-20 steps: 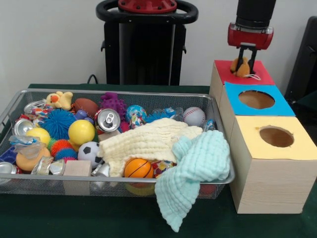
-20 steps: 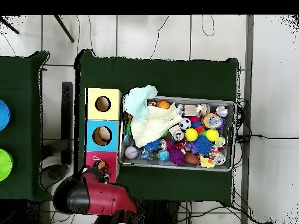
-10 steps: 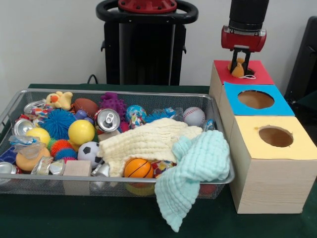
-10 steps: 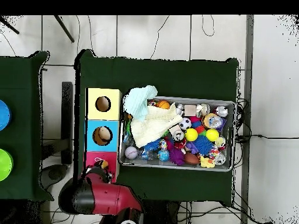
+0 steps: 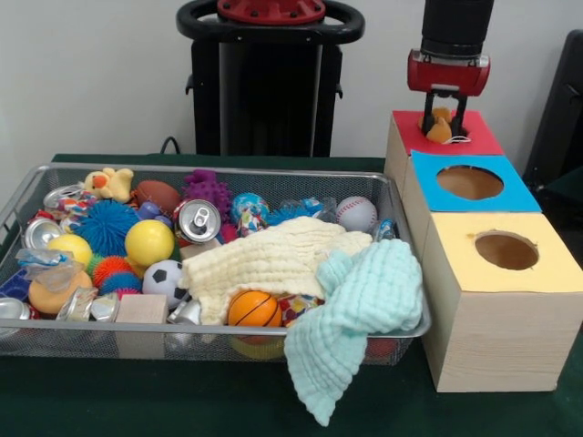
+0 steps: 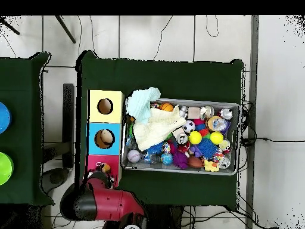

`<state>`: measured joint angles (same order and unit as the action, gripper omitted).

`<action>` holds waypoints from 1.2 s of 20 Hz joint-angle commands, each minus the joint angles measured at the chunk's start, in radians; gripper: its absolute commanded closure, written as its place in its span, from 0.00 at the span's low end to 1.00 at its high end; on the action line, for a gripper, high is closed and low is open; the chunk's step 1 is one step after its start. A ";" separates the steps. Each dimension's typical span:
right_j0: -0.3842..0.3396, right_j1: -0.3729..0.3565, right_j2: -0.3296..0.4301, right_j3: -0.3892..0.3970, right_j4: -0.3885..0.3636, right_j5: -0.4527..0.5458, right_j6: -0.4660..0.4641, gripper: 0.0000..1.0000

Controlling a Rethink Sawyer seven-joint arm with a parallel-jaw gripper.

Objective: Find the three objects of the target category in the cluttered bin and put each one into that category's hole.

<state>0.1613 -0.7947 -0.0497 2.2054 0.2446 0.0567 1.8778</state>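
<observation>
Gripper [image 5: 441,109] held above the red-topped box [image 5: 474,137], jaws released, tan-orange plush [image 5: 440,129] seated in its hole, wire basket [image 5: 395,193] beside.

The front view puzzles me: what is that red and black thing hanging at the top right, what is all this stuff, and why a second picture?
That is a robot arm, reaching down from its pedestal behind the table. One picture faces it across the table; the other looks straight down from above. A wire basket holds balls, cans, two cloths and a yellow plush duck. Beside it stand three wooden boxes with red, blue and yellow tops. The jaws hang over a tan plush toy sitting on the red top; whether they grip it I cannot tell.
</observation>
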 commanded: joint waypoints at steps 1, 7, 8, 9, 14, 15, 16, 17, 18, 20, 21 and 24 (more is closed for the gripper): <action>-0.072 0.093 0.023 0.128 -0.043 -0.071 0.193 0.00; -0.041 0.092 -0.002 0.104 -0.015 0.020 0.177 0.00; -0.037 0.096 0.003 0.097 -0.010 0.017 0.181 0.00; -0.032 0.093 0.001 0.095 -0.007 0.019 0.184 0.00; -0.011 0.073 -0.018 0.077 -0.003 0.043 0.177 0.00; -0.013 0.073 -0.017 0.077 -0.005 0.036 0.177 0.00; -0.014 0.074 -0.017 0.079 -0.005 0.026 0.180 0.00; -0.015 0.075 -0.017 0.081 -0.005 0.016 0.184 0.00; -0.016 0.076 -0.017 0.083 -0.005 0.007 0.187 1.00; -0.018 0.075 -0.023 0.081 -0.005 0.012 0.185 1.00; -0.010 0.075 -0.033 0.073 -0.004 0.028 0.180 1.00; -0.003 0.063 -0.030 0.077 0.011 0.076 0.187 1.00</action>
<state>0.1660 -0.7934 -0.0539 2.2128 0.2429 0.0367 1.8778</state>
